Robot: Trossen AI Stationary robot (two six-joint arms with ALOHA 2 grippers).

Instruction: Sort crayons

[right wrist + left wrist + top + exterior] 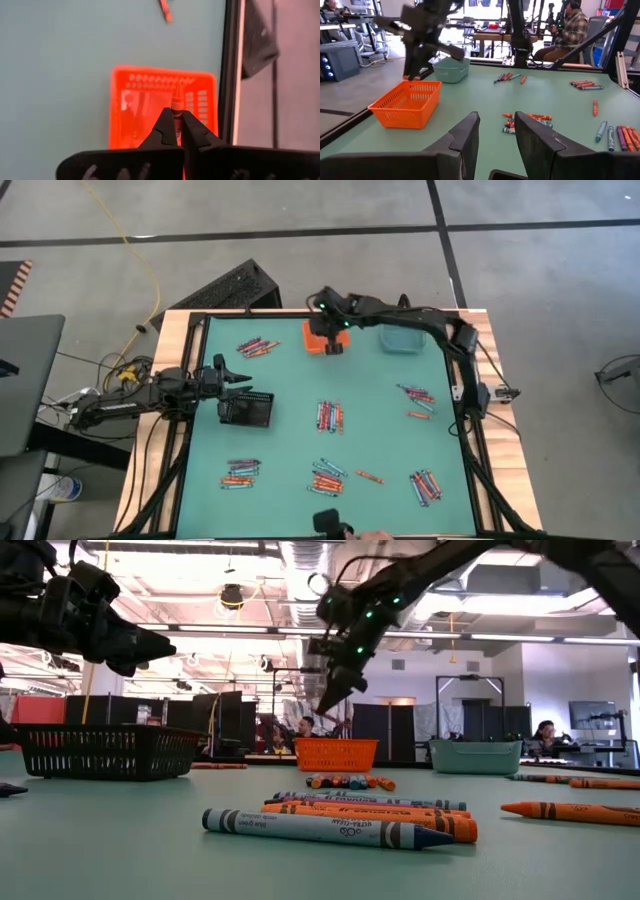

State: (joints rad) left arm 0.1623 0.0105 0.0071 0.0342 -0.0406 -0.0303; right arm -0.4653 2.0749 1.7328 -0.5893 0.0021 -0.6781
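Note:
My right gripper (334,346) hangs over the orange bin (316,337) at the table's far side, shut on an orange-red crayon (177,101). In the low view, that gripper (334,695) is well above the bin (336,754). Loose crayons lie flat on the table in several clusters (330,416) (256,346) (418,398) (240,472) (426,485). My left gripper (243,375) waits open at the table's left side, just beyond the black bin (247,410), holding nothing. My right gripper pinches the orange-red crayon between its two fingertips (165,125). The crayon lies along the fingers, and its pointed end (178,90) sticks out past them. The fingers slant downward from above. The crayon is lifted clear, over the inside of the orange bin (150,100).
A teal bin (402,340) stands to the right of the orange one at the far edge. A raised black frame (455,395) borders the green mat. People sit at desks in the room beyond the table (572,25).

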